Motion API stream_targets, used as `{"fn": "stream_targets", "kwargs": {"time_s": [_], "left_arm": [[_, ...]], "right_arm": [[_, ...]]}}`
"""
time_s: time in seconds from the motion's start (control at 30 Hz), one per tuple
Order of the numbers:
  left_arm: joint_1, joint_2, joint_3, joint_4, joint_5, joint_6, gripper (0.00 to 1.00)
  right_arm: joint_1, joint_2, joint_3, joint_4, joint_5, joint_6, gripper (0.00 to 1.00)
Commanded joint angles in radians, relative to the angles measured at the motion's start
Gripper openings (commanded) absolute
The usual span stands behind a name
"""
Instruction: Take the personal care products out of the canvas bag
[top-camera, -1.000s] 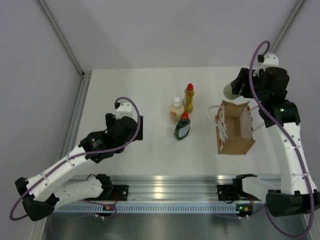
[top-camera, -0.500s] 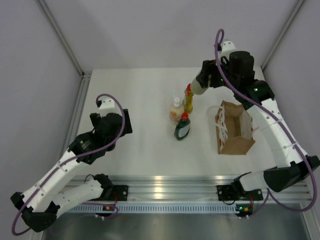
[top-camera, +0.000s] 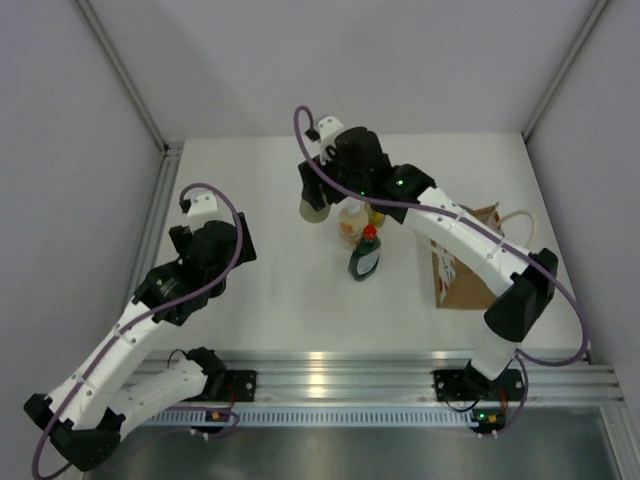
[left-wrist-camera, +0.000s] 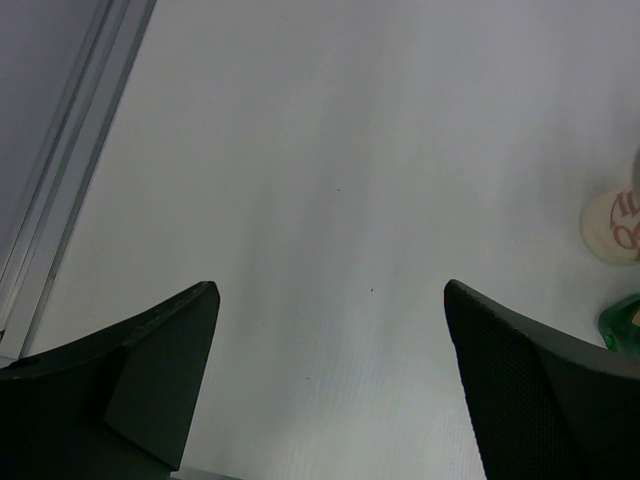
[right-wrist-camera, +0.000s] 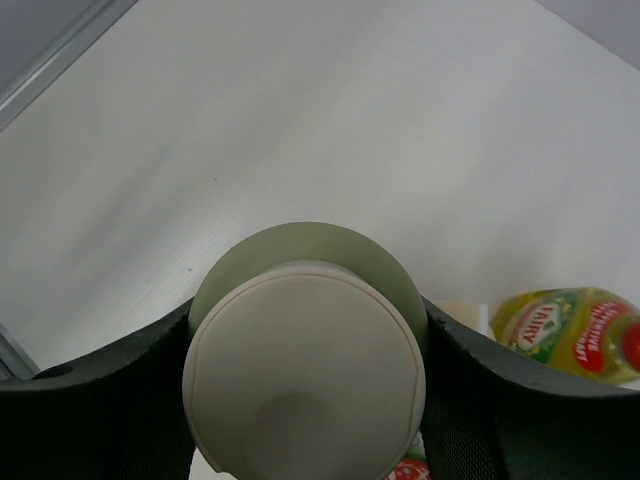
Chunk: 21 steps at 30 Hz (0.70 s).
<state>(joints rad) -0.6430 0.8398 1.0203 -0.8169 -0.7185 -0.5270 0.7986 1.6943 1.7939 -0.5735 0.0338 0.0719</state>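
Note:
My right gripper is shut on the plain cream white-capped bottle, held over the table just left of the other bottles. In the right wrist view its white cap fills the space between my fingers. The cream pump bottle, the dark green red-capped bottle and the yellow bottle stand together mid-table; the yellow one is mostly hidden by my arm in the top view. The brown canvas bag stands at the right, partly behind my right arm. My left gripper is open and empty over bare table at the left.
A metal rail runs along the table's left edge. The left wrist view catches the base of the pump bottle and a sliver of the green bottle at its right edge.
My right arm has swung left from above the bag, across the standing bottles, carrying the cream white-capped bottle. My left arm has drawn back a little to the left.

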Motion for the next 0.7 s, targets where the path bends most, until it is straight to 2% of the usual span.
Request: {"fn": "stream_targets", "kwargs": {"time_s": [0.0,0.3,0.53,0.67], "left_arm": [[0.012,-0.033,0.011,0.010,-0.022,-0.021,0.98],[0.026,-0.131,-0.002,0.010,-0.074,-0.057,0.98],[0.028,-0.173,-0.008,0.013,-0.096,-0.074,0.98],[0.028,-0.171,-0.009,0.012,-0.098,-0.074,0.98]], "right_arm": [[0.071,0.022,0.070,0.219,0.040,-0.044,0.00],[0.117,0.088,-0.174,0.546,-0.014,-0.052,0.00],[0.123,0.218,-0.182,0.563,-0.022,-0.047,0.00],[0.125,0.272,-0.208,0.627,-0.028,-0.035,0.00]]}}
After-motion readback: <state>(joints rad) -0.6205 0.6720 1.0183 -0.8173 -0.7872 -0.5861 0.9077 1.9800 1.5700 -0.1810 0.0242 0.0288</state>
